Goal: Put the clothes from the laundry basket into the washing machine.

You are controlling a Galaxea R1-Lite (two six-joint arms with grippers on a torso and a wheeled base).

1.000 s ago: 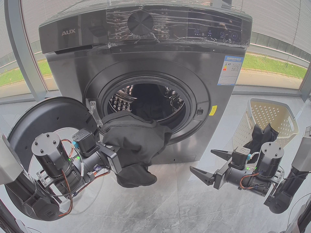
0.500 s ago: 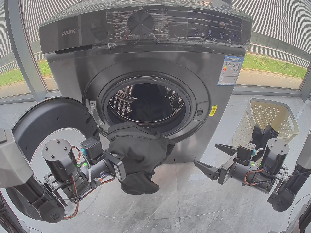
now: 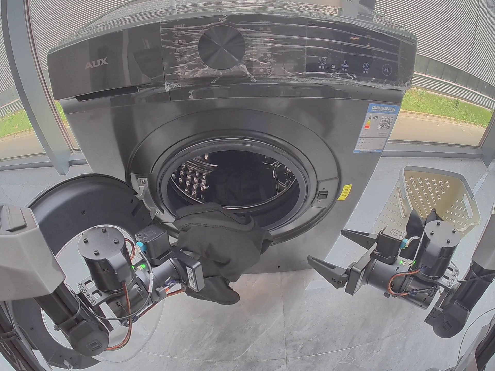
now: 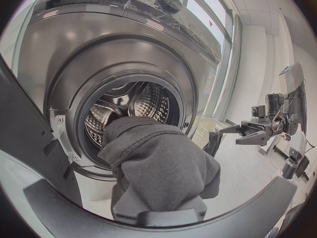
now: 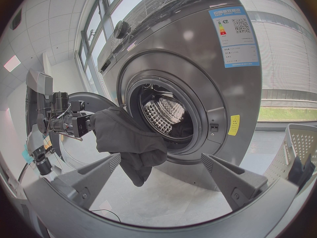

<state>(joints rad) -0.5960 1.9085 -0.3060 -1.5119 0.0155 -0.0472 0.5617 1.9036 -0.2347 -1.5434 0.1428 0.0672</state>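
The left gripper (image 3: 200,280) is clamped on a dark garment (image 3: 221,238), held at the lower rim of the washing machine (image 3: 232,109) drum opening (image 3: 237,181), beside the wide-open door (image 3: 77,207), evidently so it can be pushed inward. The garment is thick and bunched, with one lobe hanging toward the floor (not yet inside). The right gripper (image 3: 330,248), jaws apart, hovers near the laundry basket (image 3: 443,191), where another dark piece (image 3: 415,222) remains, likely the next pick.

A dark garment (image 3: 221,240) (bunched) hangs at the open washing machine (image 3: 232,104); the laundry basket (image 3: 448,194) holds dark cloth (image 3: 414,222).
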